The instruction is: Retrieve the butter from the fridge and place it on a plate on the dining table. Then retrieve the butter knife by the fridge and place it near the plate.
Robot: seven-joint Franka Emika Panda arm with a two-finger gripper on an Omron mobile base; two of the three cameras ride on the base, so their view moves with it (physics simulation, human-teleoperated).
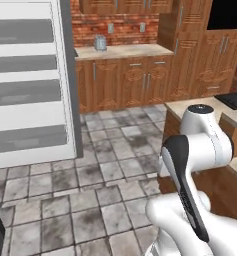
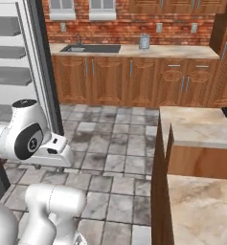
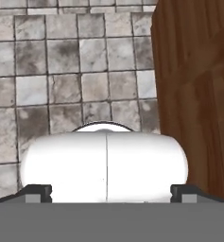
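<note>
Fridge [image 1: 30, 80]: door open at the left, white shelves showing.
Dining table [image 2: 201, 210]: right of the arm, bare stone top.
Jaws: tips [image 3: 38, 193] at the hand view's bottom corners, spread wide, holding nothing, over tiled floor [image 3: 61, 71].

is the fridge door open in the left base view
Yes, the fridge stands open at the left, its white inside with grey shelf bands facing the camera.

The fridge [image 2: 19, 72] stands open left, the dining table [image 2: 201, 210] at right.
</note>
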